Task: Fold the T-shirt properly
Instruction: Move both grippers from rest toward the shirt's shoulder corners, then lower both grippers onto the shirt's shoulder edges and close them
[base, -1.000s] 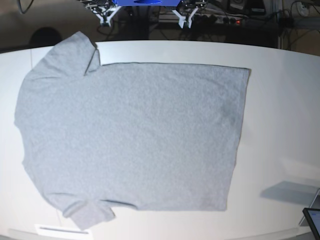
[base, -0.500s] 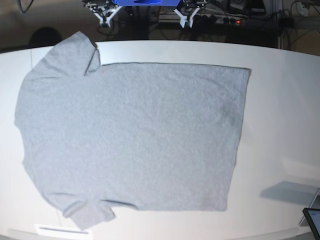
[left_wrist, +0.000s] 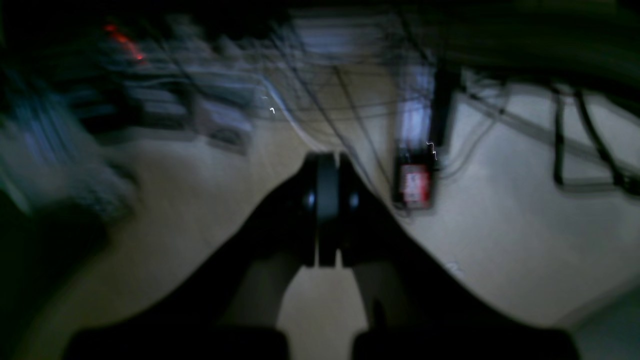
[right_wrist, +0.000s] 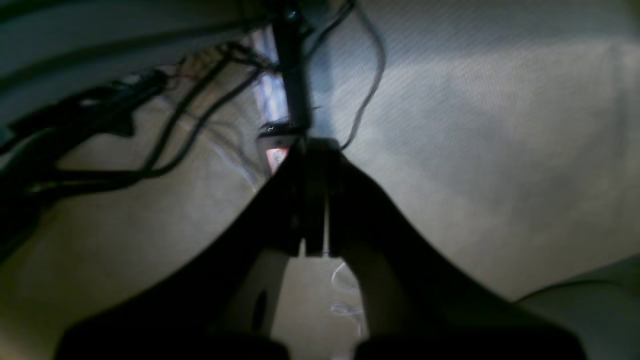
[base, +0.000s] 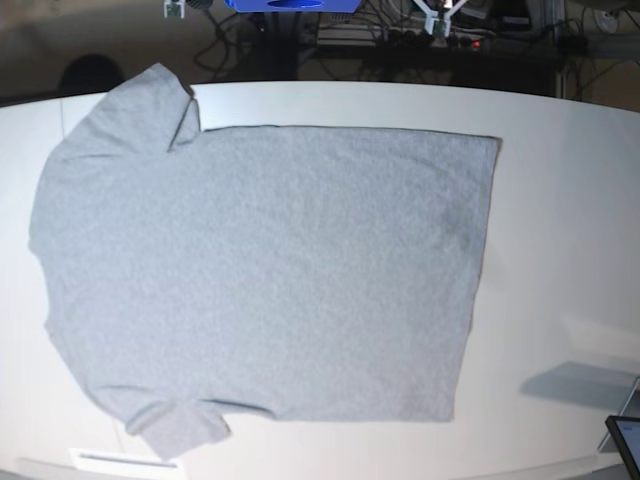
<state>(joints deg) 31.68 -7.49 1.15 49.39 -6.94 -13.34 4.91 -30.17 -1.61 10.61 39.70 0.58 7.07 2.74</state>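
The heather-grey T-shirt (base: 260, 270) lies flat on the white table (base: 560, 220), plain side up, collar end at the left and hem at the right. Its sleeves lie at the top left (base: 140, 110) and bottom left (base: 175, 430). No lettering shows. My left gripper (base: 440, 15) is at the top edge, beyond the table's far side. My right gripper (base: 175, 8) barely shows at the top left. In the left wrist view the gripper (left_wrist: 327, 162) is shut and empty over the floor. In the right wrist view the gripper (right_wrist: 314, 147) is also shut and empty.
A dark screen's corner (base: 625, 440) sits at the table's bottom right. A white label strip (base: 120, 460) lies at the front left edge. Cables and a power strip (left_wrist: 415, 182) lie on the floor behind the table, below the blue robot base (base: 285, 4).
Both grippers have moved apart along the top edge, the right one to the view's left and the left one to the view's right. The T-shirt has not moved.
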